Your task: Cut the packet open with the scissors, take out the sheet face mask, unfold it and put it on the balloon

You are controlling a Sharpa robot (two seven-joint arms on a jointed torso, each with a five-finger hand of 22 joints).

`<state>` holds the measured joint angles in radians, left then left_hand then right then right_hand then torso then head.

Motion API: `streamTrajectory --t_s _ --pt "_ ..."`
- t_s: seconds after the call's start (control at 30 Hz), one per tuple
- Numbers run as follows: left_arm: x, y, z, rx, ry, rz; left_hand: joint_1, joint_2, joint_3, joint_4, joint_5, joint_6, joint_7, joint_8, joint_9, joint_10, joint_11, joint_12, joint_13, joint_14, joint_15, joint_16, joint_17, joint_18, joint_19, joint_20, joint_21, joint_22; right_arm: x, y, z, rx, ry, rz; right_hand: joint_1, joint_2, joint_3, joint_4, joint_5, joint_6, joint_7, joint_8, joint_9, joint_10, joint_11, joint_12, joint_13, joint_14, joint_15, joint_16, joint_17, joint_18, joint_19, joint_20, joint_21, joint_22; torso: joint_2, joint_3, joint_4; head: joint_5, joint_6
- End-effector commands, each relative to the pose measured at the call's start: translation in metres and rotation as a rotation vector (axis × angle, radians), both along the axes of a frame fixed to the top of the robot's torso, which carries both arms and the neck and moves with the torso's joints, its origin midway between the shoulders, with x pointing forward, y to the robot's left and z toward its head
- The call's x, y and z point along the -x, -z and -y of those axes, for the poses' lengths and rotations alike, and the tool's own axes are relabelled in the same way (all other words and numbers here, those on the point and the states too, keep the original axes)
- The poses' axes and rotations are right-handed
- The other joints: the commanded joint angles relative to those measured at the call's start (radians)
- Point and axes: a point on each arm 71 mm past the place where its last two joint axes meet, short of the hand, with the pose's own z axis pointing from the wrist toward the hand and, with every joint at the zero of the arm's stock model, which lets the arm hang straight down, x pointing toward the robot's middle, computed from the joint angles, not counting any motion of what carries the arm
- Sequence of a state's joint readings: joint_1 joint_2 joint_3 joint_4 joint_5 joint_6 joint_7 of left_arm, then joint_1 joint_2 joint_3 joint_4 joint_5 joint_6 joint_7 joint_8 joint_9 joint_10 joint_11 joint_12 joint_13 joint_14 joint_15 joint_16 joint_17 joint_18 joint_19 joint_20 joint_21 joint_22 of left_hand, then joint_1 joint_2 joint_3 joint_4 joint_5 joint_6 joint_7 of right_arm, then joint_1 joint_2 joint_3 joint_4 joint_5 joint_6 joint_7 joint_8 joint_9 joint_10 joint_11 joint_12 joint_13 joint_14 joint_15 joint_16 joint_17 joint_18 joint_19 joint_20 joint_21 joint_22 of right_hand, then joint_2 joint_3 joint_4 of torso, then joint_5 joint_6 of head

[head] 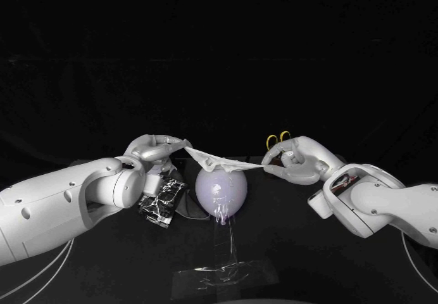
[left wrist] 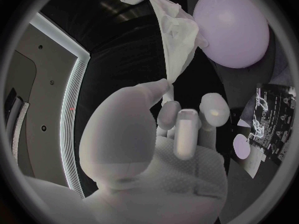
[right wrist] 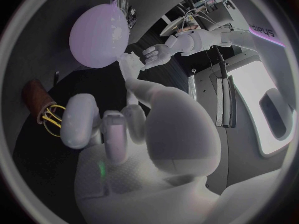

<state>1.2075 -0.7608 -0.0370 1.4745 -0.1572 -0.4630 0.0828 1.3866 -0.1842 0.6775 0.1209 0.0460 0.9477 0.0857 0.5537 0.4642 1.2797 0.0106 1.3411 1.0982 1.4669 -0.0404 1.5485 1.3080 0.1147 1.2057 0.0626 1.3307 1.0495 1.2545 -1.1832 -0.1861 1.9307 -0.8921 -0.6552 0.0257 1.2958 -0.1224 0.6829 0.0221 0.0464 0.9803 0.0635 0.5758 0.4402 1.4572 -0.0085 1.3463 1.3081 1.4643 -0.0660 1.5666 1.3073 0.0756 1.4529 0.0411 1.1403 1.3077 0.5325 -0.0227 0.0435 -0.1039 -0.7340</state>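
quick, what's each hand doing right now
Left hand: pinching one end of the sheet mask.
Right hand: pinching the other end, with the mask stretched over the top of the balloon.

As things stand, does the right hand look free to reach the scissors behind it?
Probably not yet. The scissors stand close behind the right hand, nothing between them, but that hand pinches one end of the sheet mask stretched over the balloon and would have to let go first.
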Motion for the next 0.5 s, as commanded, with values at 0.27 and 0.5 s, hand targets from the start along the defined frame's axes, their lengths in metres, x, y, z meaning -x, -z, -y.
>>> streamTrajectory --t_s 0.27,0.5 --pt "0.001 -0.017 0.002 0.088 -0.041 0.097 -0.003 0.009 0.003 -0.008 0.004 -0.008 -0.002 0.006 0.047 -0.014 0.001 -0.012 -0.012 0.059 -0.003 -0.002 0.140 -0.006 -0.004 0.002 -0.003 0.004 -0.026 -0.045 -0.009 -0.026 -0.004 0.161 -0.002 0.003 0.003 -0.005 0.002 0.006 0.001 0.005 0.001 0.007 -0.002 -0.006 0.087 0.107 -0.002 0.004 0.264 -0.004 0.002 -0.002 -0.002 0.167 -0.002 -0.0003 0.0032 0.003 0.017" --pt "-0.005 -0.020 -0.010 0.109 -0.141 0.136 -0.011 0.011 0.002 -0.010 0.004 -0.010 -0.003 0.008 0.049 -0.020 0.000 -0.023 -0.029 0.058 -0.004 -0.003 0.138 -0.006 -0.006 0.002 -0.005 0.000 -0.041 -0.070 0.000 -0.029 0.034 0.239 -0.002 0.004 0.003 -0.006 0.002 0.006 0.001 0.005 0.001 0.007 -0.002 -0.005 0.087 0.107 -0.002 0.004 0.264 -0.005 0.004 -0.002 0.005 0.169 -0.001 -0.0022 0.0021 0.002 0.026"
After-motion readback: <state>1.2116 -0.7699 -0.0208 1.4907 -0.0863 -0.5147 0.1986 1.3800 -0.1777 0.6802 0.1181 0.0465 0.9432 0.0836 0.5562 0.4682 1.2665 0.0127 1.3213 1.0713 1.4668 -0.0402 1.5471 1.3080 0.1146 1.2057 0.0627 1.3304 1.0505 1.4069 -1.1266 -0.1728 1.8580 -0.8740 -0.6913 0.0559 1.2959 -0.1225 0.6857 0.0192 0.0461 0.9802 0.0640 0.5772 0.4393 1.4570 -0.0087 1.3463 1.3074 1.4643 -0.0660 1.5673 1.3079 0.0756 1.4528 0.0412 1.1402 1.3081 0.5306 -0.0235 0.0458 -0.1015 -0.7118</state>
